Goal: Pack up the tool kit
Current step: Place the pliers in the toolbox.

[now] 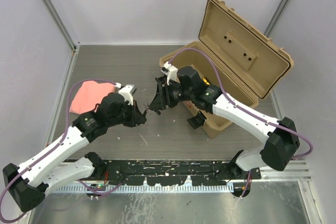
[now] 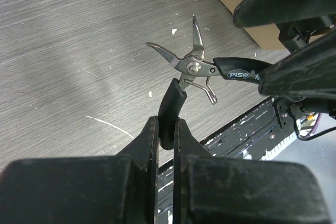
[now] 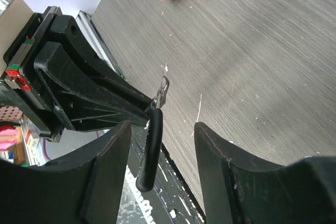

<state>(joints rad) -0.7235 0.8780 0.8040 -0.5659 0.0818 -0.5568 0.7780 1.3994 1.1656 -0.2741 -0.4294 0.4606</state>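
Observation:
Black-handled pliers (image 2: pixel 194 67) hang in the air above the table, steel jaws spread apart. My left gripper (image 2: pixel 167 124) is shut on the end of one handle (image 2: pixel 169 111). The other handle (image 3: pixel 149 150) lies between the fingers of my right gripper (image 3: pixel 163 127), which stands open, with a wide gap on the handle's right. From above, both grippers meet at the pliers (image 1: pixel 152 109), just left of the tan ribbed case (image 1: pixel 247 61), which stands open with its lid tilted back.
A pink folded cloth (image 1: pixel 86 97) lies on the table at the left, behind my left arm. A black latch (image 1: pixel 195 121) hangs from the case's front wall. The black rail (image 1: pixel 173 174) runs along the near edge.

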